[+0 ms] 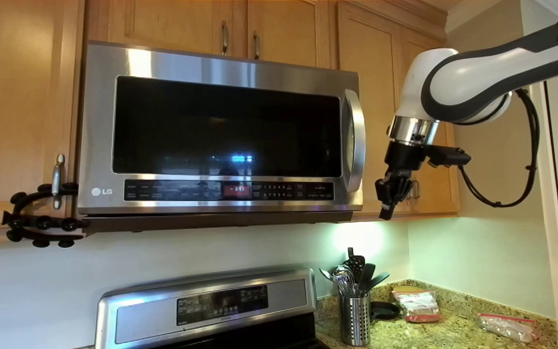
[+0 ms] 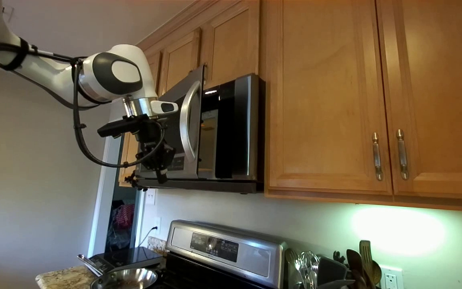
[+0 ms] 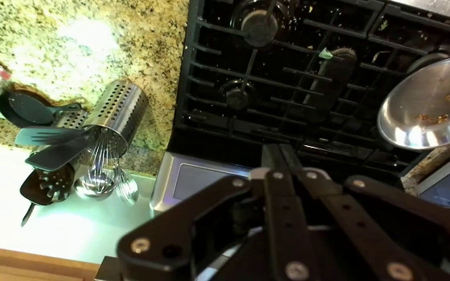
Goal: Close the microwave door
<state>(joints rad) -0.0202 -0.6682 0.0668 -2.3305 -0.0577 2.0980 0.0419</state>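
The microwave door (image 1: 225, 128) is a steel-framed panel with a dark window and a button strip along its bottom. It also shows in an exterior view (image 2: 175, 134), standing ajar, its handle edge swung out from the microwave body (image 2: 233, 132). Its curved steel handle (image 1: 357, 140) is on the free edge. My gripper (image 1: 386, 212) points down beside the handle edge, with a visible gap to the handle. In an exterior view the gripper (image 2: 161, 176) overlaps the door's lower outer face. In the wrist view the fingertips (image 3: 282, 150) are together and empty. The door cannot be clearly made out there.
Wooden cabinets (image 2: 327, 100) flank the microwave. Below are the stove (image 1: 211, 310), a frying pan (image 3: 432, 105) and a perforated steel utensil holder (image 1: 355, 320). A black flexible tripod (image 1: 41, 223) hangs at a cabinet handle beside the microwave.
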